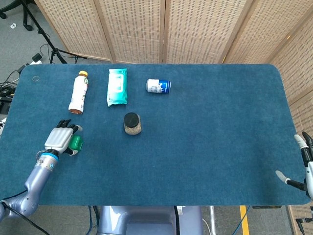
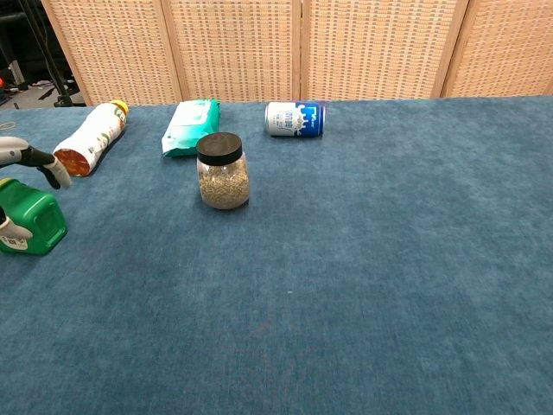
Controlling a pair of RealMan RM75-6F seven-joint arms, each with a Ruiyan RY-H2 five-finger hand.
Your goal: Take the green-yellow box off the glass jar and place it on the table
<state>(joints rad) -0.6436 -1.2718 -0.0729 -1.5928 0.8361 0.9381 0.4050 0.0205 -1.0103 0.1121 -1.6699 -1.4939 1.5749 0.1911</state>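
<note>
— Where's the green-yellow box?
— Down on the blue table, left hand draped over it, fingers curled around it. Well left of the glass jar.
— Right hand?
— Table's edge, fingers spread, holding nothing.
— Labels?
— Blue can, print unreadable.

Head view: left hand covers most of the box; whether the fingers grip it can't be told. Chest view: box and left hand cut by the left edge, only fingers show. Right hand cut by the right edge. Labels too small to read.
</note>
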